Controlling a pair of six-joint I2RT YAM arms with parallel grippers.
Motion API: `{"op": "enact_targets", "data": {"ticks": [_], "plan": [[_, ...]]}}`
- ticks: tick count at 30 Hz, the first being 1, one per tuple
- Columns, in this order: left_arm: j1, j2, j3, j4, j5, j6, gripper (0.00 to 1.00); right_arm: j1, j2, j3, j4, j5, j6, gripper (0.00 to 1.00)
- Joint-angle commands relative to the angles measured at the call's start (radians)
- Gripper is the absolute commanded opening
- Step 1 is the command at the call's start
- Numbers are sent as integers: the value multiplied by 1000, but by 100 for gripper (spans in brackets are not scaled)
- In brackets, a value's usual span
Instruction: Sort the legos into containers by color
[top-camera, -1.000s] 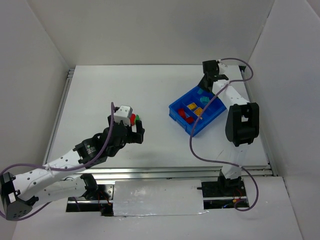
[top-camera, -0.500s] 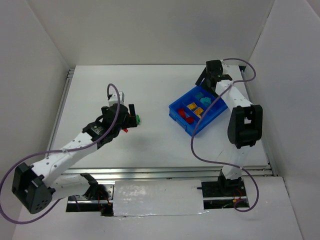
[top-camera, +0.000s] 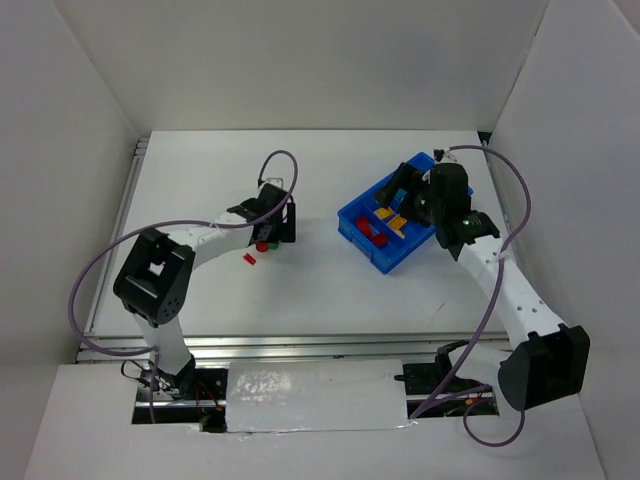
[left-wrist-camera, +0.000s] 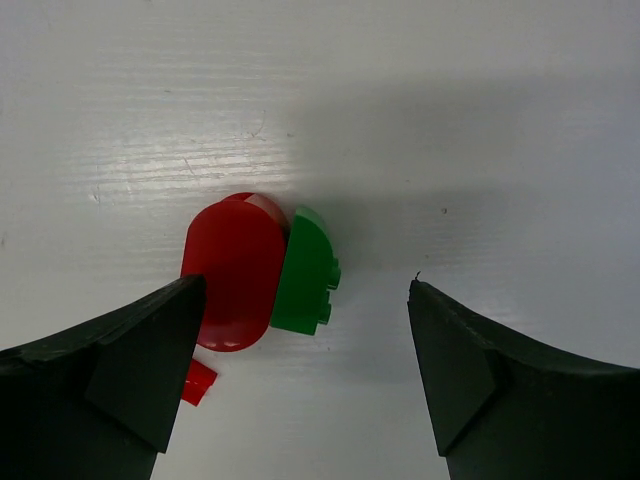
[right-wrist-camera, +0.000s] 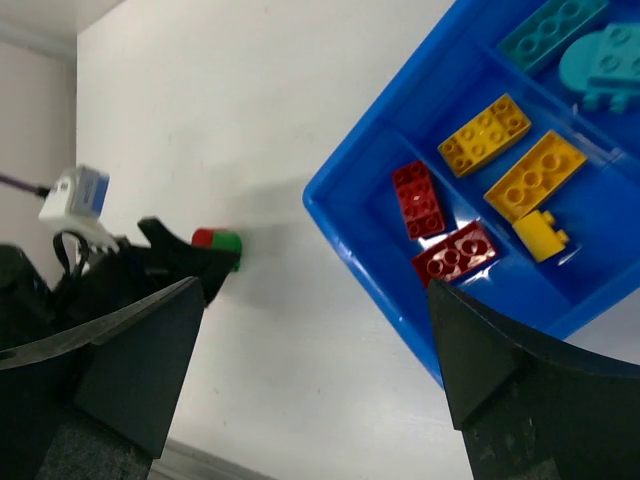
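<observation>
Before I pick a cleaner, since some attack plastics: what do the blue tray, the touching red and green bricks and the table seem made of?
Blue tray: moulded plastic, glossy; light glints on its floor. Red brick and green brick: likely hard plastic, smooth, soft sheen, crisp moulded edges. Table: white, matte, faintly scratched; perhaps painted or laminated board, I cannot tell which.

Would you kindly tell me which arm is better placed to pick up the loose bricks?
Left: its open pincer straddles the red brick and green brick on the table, while the right pincer hangs open at the tray.
</observation>
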Motion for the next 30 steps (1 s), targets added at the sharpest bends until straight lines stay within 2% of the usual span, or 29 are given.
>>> {"op": "enact_targets", "data": {"ticks": [1, 15, 22, 25, 27, 28, 30], "plan": [[18, 15, 34, 21, -3, 27, 96, 30, -37, -41, 34, -73, -23, 99], [29, 48, 40, 5, -32, 51, 97, 53, -33, -122, 93, -164, -14, 99], [44, 94, 27, 33, 16, 59, 87, 64, -38, -134, 92, -164, -20, 100], [43, 103, 15, 54, 48, 61, 63, 65, -42, -137, 95, -170, -22, 99], [44, 81, -6, 76, 72, 67, 8, 65, -44, -148, 107, -194, -17, 100], [44, 72, -15, 99, 91, 74, 0, 62, -42, -149, 112, -211, -12, 99], [40, 10, -71, 158, 207, 120, 0, 60, -47, -159, 127, -239, 6, 100]]}}
